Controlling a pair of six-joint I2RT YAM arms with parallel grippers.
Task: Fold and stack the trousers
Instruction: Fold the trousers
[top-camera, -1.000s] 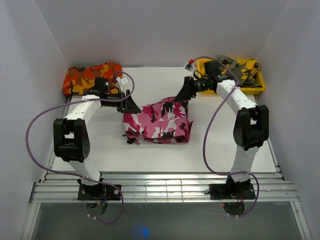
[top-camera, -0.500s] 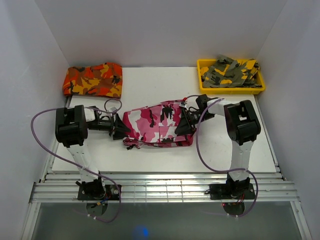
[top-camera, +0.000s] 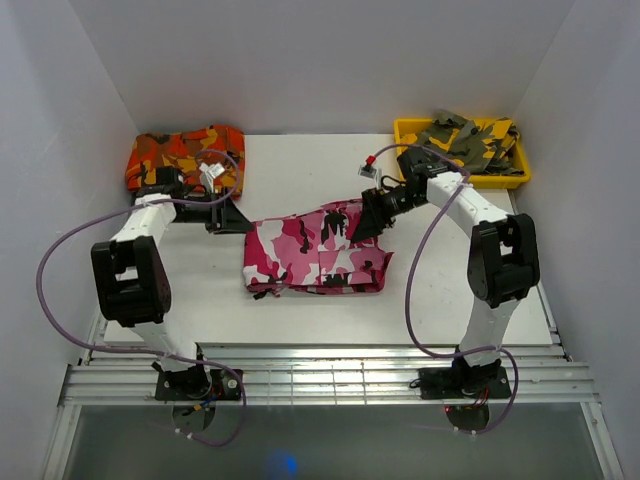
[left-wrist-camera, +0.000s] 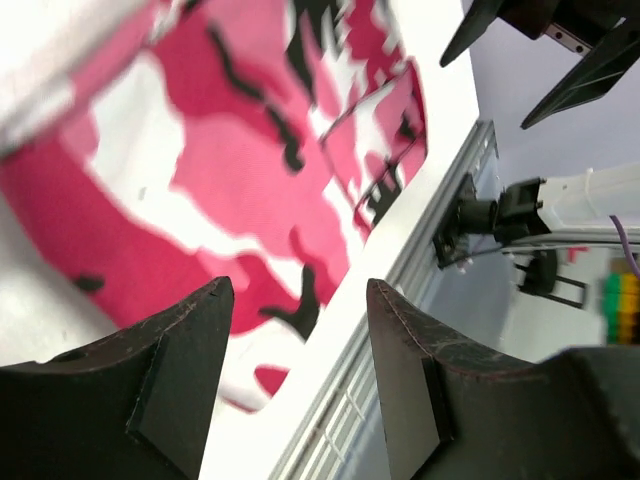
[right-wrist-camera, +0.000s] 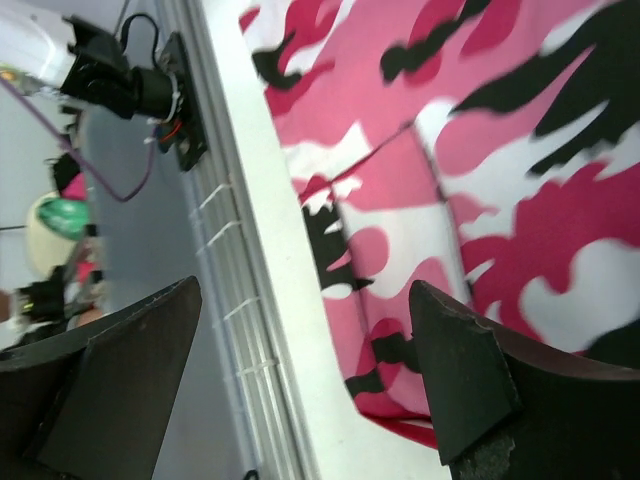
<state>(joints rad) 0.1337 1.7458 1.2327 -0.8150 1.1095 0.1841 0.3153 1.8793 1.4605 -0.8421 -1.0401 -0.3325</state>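
Plainly, both jaws apart, empty, near the trousers (top-camera: 315, 255)

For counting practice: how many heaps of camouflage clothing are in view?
3: pink trousers mid-table, orange-red heap far left, olive-grey heap in the yellow bin; more may lie beneath.

Bright, even light falls from above on the trousers (top-camera: 318, 255), and only a thin, soft shadow lies along their near edge. In both wrist views their print is smeared by blur, most strongly toward the upper corners.
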